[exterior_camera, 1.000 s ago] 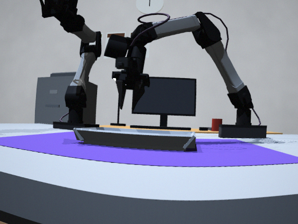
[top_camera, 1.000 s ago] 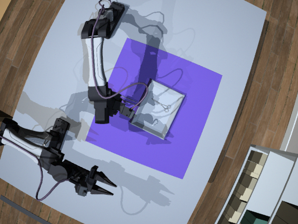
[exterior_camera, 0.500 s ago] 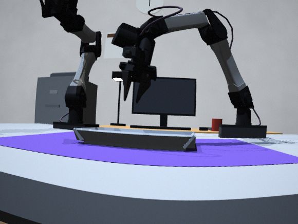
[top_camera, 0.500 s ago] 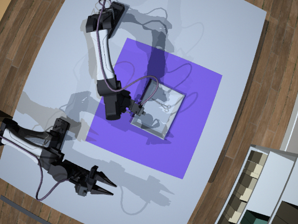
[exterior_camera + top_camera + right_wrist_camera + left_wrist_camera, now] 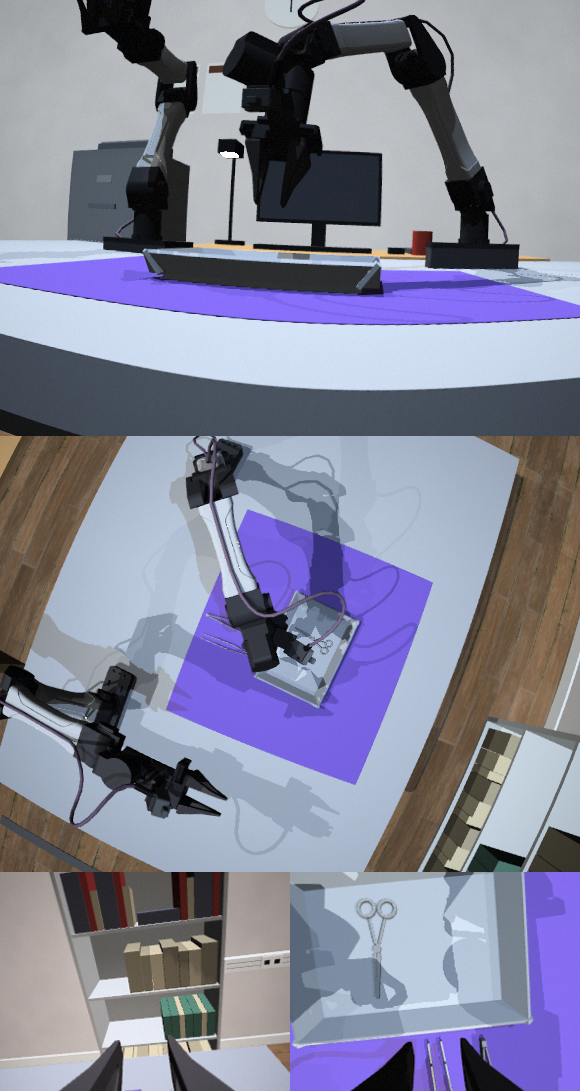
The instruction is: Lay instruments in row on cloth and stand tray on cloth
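Note:
A grey ring-handled instrument [image 5: 376, 948] lies inside the upright tray [image 5: 287, 689] [image 5: 250, 272] [image 5: 512, 936], which stands on the flat purple cloth [image 5: 380, 736] [image 5: 425, 305] [image 5: 555, 970]. Beside the tray, on the cloth, lie an instrument with two thin, nearly parallel legs [image 5: 222, 642] [image 5: 431, 1065] and a narrow V-shaped one [image 5: 209, 615] [image 5: 483, 1044], with a gap between them; the arm and fingers partly hide them. My left gripper [image 5: 270, 204] [image 5: 436, 1047] is open and empty, high above the tray. My right gripper [image 5: 223, 806] [image 5: 144, 1045] is open and empty, off the cloth.
The left arm reaches over the cloth and blocks part of the top view. The right arm stands beside the cloth near the table edge. A bookshelf [image 5: 108, 989] stands beyond the table. A monitor [image 5: 340, 190] and a red cup [image 5: 422, 242] are in the background.

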Tool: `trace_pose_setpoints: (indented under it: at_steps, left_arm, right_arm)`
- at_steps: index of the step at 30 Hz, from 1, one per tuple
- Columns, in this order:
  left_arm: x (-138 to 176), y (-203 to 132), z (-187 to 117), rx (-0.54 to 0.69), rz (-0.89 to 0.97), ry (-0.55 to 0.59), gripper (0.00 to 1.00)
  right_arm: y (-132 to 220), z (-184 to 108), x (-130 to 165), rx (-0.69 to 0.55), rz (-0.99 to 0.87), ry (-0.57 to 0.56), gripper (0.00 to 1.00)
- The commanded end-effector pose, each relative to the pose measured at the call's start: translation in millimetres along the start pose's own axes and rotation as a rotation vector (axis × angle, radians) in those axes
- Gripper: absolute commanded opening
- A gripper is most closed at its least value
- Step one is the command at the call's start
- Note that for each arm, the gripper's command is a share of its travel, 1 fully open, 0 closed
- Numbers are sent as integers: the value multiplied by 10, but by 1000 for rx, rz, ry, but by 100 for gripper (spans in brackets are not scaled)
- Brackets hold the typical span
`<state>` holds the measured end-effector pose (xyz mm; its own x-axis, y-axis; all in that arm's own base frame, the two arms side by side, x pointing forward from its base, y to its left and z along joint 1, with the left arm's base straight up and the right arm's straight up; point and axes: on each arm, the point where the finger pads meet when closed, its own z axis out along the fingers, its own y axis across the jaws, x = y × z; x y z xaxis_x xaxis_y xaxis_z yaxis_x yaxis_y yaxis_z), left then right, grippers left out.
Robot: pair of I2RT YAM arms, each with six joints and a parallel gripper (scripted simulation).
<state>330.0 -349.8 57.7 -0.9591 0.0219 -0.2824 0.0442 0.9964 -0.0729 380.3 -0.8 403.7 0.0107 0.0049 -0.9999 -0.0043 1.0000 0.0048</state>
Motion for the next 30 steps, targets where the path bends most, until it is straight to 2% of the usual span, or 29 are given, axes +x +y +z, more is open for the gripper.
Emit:
trace_pose_setpoints:
  at_steps: [1, 10, 13, 18, 19, 22, 30]
  left_arm:
    - [49, 64, 128, -36, 111, 84, 33]
    - [-361, 491, 425, -55, 189, 153, 33]
    - [-421, 536, 462, -52, 199, 162, 33]
    - [-405, 471, 464, -51, 178, 154, 33]
    - [-501, 602, 509, -98, 123, 122, 33]
    - [-520, 649, 520, -103, 114, 126, 33]
    - [-497, 635, 532, -100, 117, 132, 33]
  right_arm:
    - [23, -34, -224, -14, 8, -87, 33]
    - [23, -34, -224, -14, 8, -87, 33]
    - [23, -34, -224, -14, 8, -87, 33]
    - [23, -34, -224, -14, 8, -87, 33]
    - [23, -34, -224, -14, 8, -87, 33]
    - [23, -34, -224, -14, 8, -87, 33]
    - [23, -34, -224, -14, 8, -87, 33]
